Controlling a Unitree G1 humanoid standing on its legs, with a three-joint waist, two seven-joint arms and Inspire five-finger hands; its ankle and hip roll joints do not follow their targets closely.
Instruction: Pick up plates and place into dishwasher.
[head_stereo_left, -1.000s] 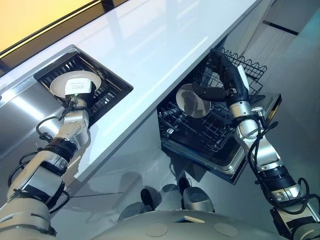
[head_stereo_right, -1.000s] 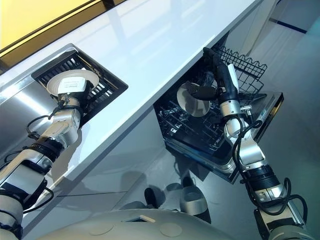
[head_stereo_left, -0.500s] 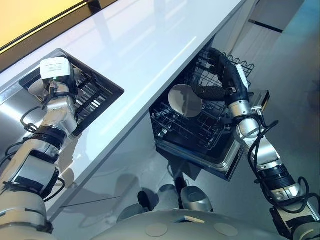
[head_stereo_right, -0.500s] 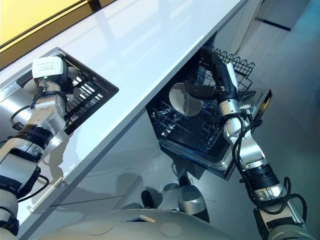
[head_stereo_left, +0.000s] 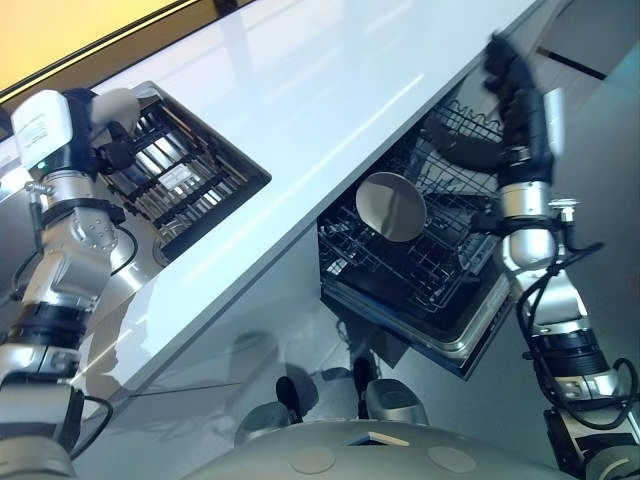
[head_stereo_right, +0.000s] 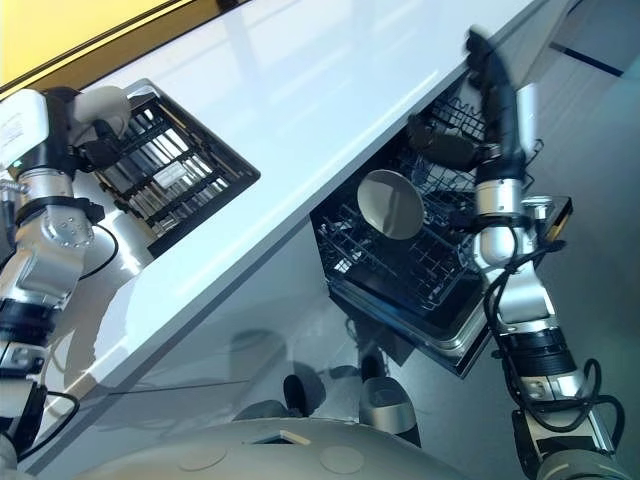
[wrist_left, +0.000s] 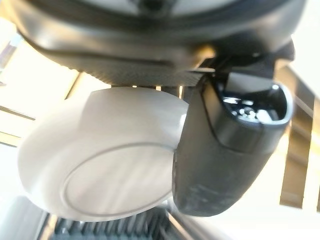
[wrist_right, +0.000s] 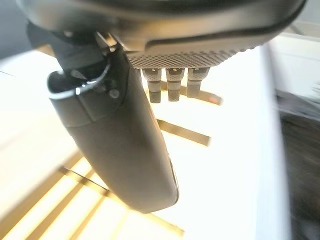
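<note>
Left eye view: the right hand has let go and risen, fingers straight, leaving the grey plate on edge in the dishwasher at 3 o'clock below the desk; the left hand has lifted a white plate over the sink rack at 10 o'clock. Left wrist view: its thumb clamps that plate's rim. Right wrist view: the right hand holds nothing.

text: none legible | labels: none legible | numbers: none legible
</note>
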